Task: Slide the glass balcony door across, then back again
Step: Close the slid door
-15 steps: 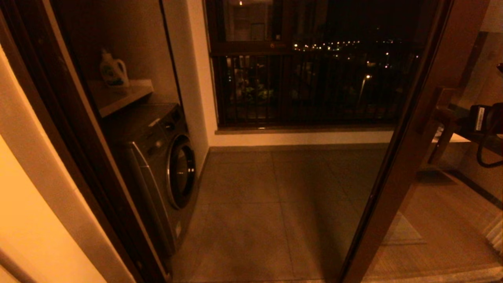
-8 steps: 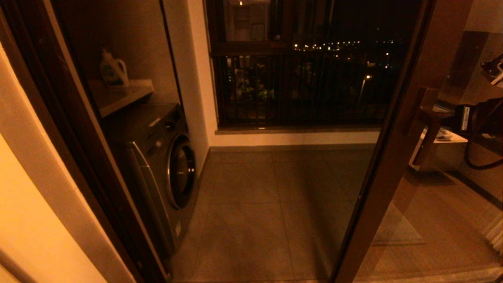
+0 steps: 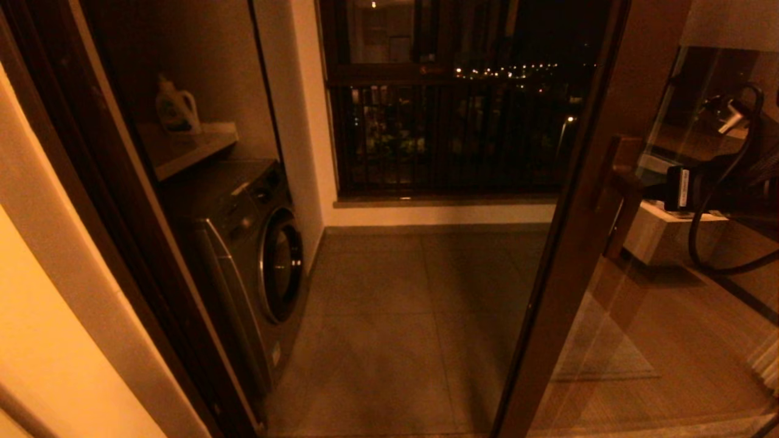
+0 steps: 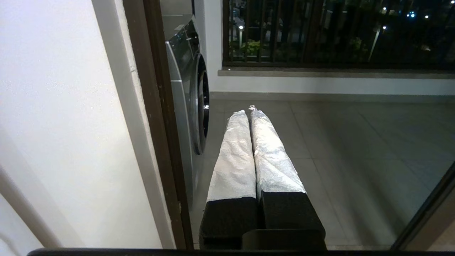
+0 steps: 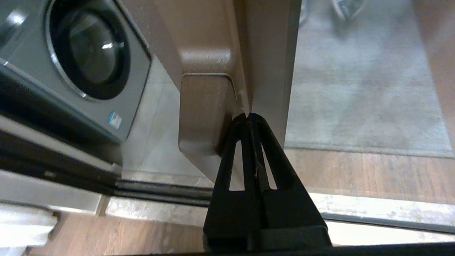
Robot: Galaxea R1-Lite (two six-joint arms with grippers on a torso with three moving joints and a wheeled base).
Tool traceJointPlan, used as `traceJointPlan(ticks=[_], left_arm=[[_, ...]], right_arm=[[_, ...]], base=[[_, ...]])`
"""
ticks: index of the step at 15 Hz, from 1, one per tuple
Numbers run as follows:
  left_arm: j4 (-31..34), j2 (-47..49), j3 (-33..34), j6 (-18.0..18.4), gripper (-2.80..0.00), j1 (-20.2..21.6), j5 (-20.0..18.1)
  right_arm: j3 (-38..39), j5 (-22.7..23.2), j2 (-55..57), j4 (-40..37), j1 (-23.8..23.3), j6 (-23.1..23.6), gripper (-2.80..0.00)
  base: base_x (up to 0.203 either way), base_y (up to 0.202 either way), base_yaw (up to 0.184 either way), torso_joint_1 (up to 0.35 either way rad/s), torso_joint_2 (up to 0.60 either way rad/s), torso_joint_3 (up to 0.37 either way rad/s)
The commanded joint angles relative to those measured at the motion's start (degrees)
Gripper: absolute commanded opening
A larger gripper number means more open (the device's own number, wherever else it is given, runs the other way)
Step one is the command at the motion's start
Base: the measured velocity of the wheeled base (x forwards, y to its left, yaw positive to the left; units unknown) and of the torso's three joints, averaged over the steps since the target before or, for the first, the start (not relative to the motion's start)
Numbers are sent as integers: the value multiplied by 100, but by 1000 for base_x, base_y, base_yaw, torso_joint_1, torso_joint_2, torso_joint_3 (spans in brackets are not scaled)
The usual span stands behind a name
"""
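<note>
Pressing against the door (image 3: 563,255) handle (image 5: 206,110), right gripper (image 5: 248,117) has its fingers closed together, clamping nothing, tips wedged where handle meets frame. In head view the door frame runs from 1 o'clock down to 5 o'clock, the gripper arm at 3 o'clock behind the handle. Left gripper (image 4: 249,112) idle, fingers pressed shut and empty, near the washer (image 3: 255,243) at 9 o'clock. Railing window (image 3: 450,121) at 12 o'clock.
</note>
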State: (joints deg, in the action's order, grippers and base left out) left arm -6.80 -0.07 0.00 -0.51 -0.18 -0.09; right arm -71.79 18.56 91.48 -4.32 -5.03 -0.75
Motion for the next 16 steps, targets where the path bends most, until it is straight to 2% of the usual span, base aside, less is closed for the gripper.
traceJointPlan(ticks=[1, 6, 8, 10, 16], left_arm=[[-5, 7, 229, -2, -280, 1, 0], [-5, 7, 229, -2, -280, 1, 0], [-5, 7, 229, -2, -280, 1, 0], [-5, 7, 229, -2, -280, 1, 0], [-5, 7, 229, -2, -280, 1, 0]], right_arm=[[-3, -118, 7, 9, 211, -5, -280], [-38, -206, 88, 175, 615, -21, -280], [-45, -373, 171, 322, 790, -33, -280], [-51, -486, 255, 530, 963, -216, -280], [-98, -695, 395, 554, 1410, -230, -280]], base=[[0, 0, 0, 0, 0, 0], [0, 0, 0, 0, 0, 0], [0, 0, 0, 0, 0, 0], [0, 0, 0, 0, 0, 0], [0, 0, 0, 0, 0, 0]])
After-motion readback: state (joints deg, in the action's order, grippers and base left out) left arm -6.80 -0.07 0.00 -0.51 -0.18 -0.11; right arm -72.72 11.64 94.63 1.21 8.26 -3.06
